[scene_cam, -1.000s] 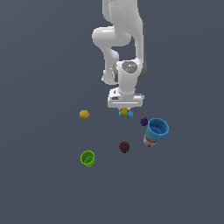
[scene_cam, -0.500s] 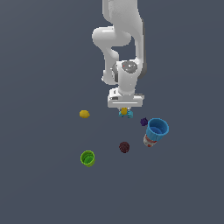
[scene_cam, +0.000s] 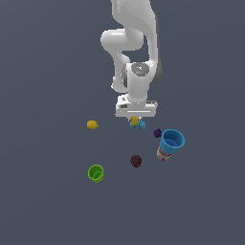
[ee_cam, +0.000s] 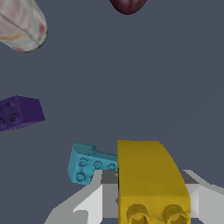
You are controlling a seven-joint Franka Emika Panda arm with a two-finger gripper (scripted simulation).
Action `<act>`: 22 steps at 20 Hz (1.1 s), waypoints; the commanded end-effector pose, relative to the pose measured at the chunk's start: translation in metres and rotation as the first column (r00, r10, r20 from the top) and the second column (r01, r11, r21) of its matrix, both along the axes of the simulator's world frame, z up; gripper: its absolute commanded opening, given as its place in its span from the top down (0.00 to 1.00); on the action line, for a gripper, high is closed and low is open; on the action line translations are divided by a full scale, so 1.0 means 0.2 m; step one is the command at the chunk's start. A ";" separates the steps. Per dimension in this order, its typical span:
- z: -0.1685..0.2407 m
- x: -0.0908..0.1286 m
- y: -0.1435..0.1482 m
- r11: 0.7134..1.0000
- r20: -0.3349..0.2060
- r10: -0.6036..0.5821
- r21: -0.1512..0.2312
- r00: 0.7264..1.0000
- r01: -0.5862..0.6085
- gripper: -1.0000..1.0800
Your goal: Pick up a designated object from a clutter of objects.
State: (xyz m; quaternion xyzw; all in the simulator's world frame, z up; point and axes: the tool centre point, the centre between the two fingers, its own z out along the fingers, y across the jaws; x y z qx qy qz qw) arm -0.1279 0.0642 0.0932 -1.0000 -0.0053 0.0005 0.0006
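The yellow toy brick [ee_cam: 151, 179] is seen between the two light fingers [ee_cam: 89, 203] of the gripper [scene_cam: 135, 117], which are closed narrowly against its sides. In the wrist view the brick fills the space between the fingers, its studs showing at the edge nearest the camera. In the exterior view the same brick [scene_cam: 135, 121] appears as a small yellow block directly under the white hand of the arm [scene_cam: 134, 57], near the middle of the scene; whether it is lifted clear of the grey floor [scene_cam: 48, 62] cannot be told.

Just beside the brick, touching or almost touching it, a cyan toy brick [ee_cam: 89, 164] lies tilted on the floor; in the exterior view it [scene_cam: 141, 124] peeks out on the exterior view's right of the yellow one. A purple studded brick [ee_cam: 19, 111] is seen a little apart in the wrist view, and in the exterior view it [scene_cam: 157, 133] reads as a small purple lump to the right of the gripper. Near it, a blue cup [scene_cam: 172, 140] stands upright, with a red-and-white can [scene_cam: 163, 154] just beside or against it; the can [ee_cam: 22, 24] is also seen at the edge of the wrist view. A dark maroon ball [scene_cam: 136, 161] rests nearer the camera, a green cup [scene_cam: 96, 172] farther left and nearer, and a yellow lemon-like blob [scene_cam: 92, 125] well apart to the exterior view's left.
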 end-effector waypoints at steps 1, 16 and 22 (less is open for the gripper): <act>0.06 0.04 -0.02 1.000 0.001 0.000 0.001 1.000 0.000 1.00; 0.61 0.45 -0.22 1.000 0.001 0.000 0.002 1.000 0.000 1.00; 0.82 0.62 -0.30 1.000 0.001 0.000 0.001 1.000 0.000 1.00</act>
